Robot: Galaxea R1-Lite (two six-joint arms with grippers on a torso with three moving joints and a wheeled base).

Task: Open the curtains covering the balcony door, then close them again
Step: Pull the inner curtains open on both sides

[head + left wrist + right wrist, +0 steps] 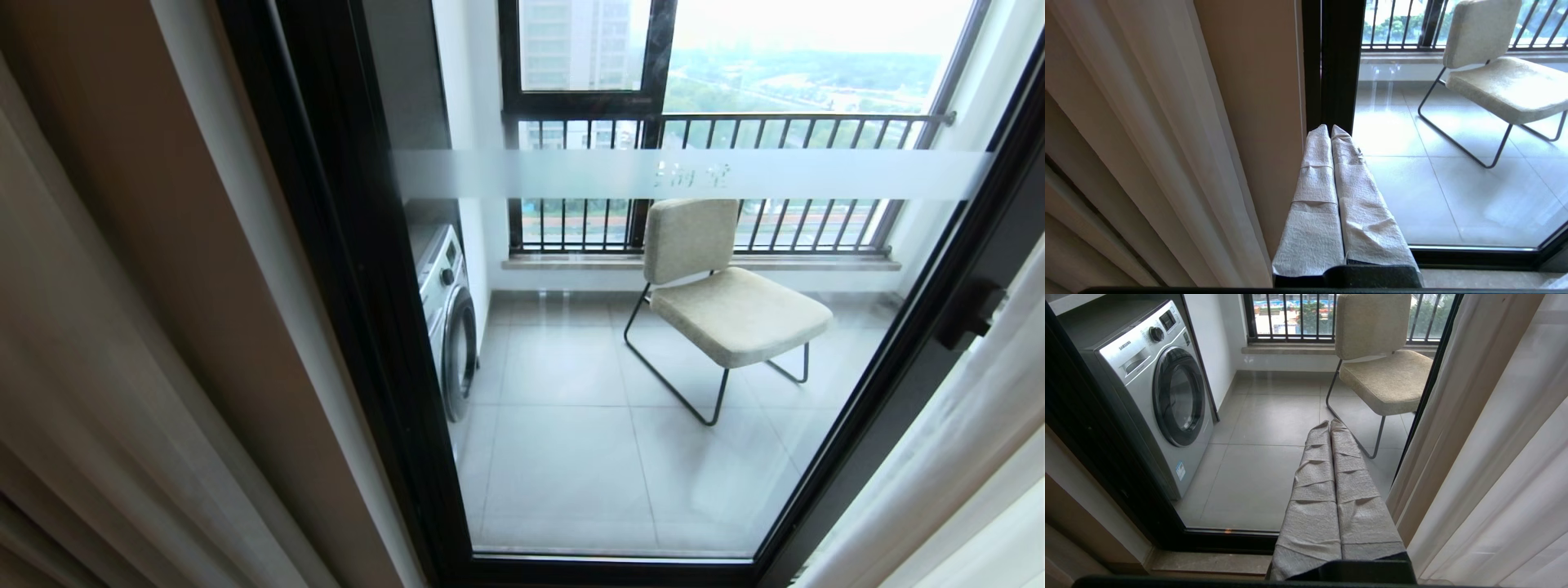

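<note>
The curtains hang gathered at both sides, leaving the balcony door [653,425] uncovered: pleated folds at the left [73,392] and pale sheer folds at the right [963,457]. The door is glass in a dark frame [351,245], with a frosted band [571,174] and a black handle [970,310]. Neither arm shows in the head view. My left gripper [1329,128] is shut and holds nothing; it points at the door frame [1339,61], with the curtain [1139,114] beside it. My right gripper [1329,424] is also shut and empty, with the right curtain [1494,437] close alongside.
Behind the glass on the tiled balcony stand a beige chair on a thin black frame [718,294] and a silver washing machine [1159,396]. A window with a black barred railing [735,131] lies beyond. A beige wall strip [188,245] separates the left curtain from the frame.
</note>
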